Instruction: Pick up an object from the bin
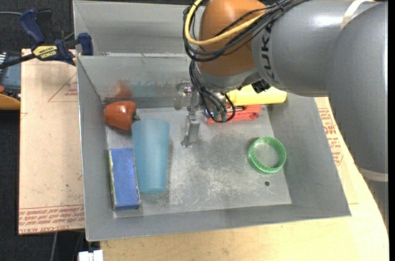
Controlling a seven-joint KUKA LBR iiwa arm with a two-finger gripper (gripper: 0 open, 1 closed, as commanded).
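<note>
My gripper point(189, 135) hangs low over the bin floor near the middle, just right of a light blue plastic cup point(152, 155) that lies on its side. A small gap of bare floor separates the two. Behind the gripper and to its right lies a red and yellow tool-like thing point(253, 104), partly hidden by the wrist. A reddish-orange rounded thing point(120, 115) rests at the cup's far end, against the left wall.
A blue sponge-like block with a yellow edge point(124, 179) lies along the left wall beside the cup. A green translucent ring point(267, 154) sits on the right part of the floor. The arm's bulk covers the upper right of the bin.
</note>
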